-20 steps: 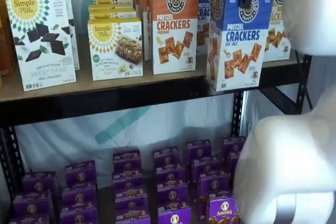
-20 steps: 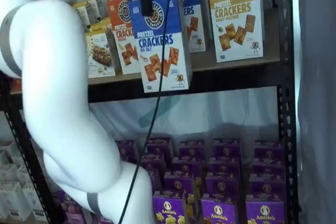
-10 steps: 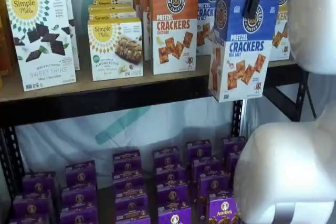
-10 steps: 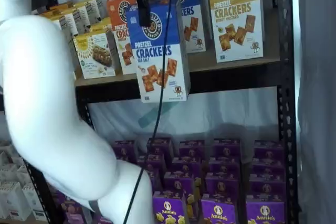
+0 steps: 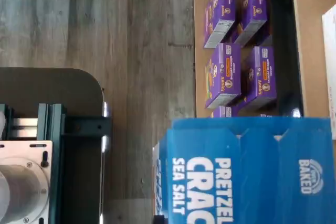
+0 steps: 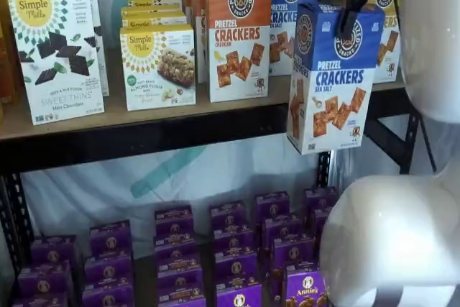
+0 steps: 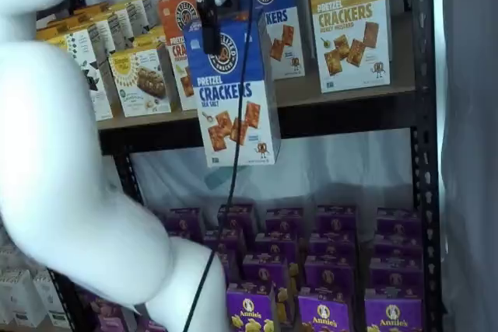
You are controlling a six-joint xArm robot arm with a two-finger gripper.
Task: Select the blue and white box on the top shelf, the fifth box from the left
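Note:
The blue and white box hangs in the air in front of the top shelf, its bottom end below the black front beam. My gripper is shut on the box's blue top, black fingers pinching it from above in both shelf views. In a shelf view the box hangs clear of the shelf. The wrist view shows the box's blue top close up. Another blue carton stays on the shelf behind.
Orange Cheddar carton, yellow-topped carton and Simple Mills boxes stand on the top shelf. Purple Annie's boxes fill the lower shelf. My white arm bulks at the side. A black upright stands at the right.
The box has come further out from the shelf and lower, still held in my gripper. The arm has shifted with it.

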